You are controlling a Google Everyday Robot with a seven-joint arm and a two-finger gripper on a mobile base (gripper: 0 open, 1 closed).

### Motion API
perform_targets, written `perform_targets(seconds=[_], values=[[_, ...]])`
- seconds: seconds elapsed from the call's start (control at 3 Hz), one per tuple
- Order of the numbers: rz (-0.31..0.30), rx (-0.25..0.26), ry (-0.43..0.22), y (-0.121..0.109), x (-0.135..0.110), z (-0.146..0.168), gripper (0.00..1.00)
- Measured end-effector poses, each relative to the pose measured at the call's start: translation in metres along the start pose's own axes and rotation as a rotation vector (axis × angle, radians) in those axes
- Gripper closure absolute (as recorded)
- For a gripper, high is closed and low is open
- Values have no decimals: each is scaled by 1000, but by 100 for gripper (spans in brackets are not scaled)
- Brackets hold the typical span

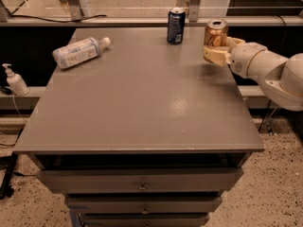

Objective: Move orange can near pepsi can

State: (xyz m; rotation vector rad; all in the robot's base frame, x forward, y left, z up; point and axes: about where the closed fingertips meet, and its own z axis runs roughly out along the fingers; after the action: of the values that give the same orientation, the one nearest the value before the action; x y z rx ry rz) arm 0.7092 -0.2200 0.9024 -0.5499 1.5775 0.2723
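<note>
The orange can (216, 32) is held upright above the table's right edge, towards the back. My gripper (214, 54) reaches in from the right, and its tan fingers (216, 56) are closed around the can's lower part. The pepsi can (175, 26), dark blue with a silver top, stands upright near the table's back edge, a little left of the orange can and apart from it.
A clear plastic bottle (78, 52) lies on its side at the back left of the grey table (137, 103). A white pump bottle (14, 80) stands on a ledge beyond the left edge. A rail runs behind the table. Drawers sit below the tabletop.
</note>
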Motion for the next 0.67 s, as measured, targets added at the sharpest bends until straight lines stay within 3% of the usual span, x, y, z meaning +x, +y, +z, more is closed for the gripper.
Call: perform_targets(seconds=[0.67], values=[[65,-21,-22,-43,5,45,100]])
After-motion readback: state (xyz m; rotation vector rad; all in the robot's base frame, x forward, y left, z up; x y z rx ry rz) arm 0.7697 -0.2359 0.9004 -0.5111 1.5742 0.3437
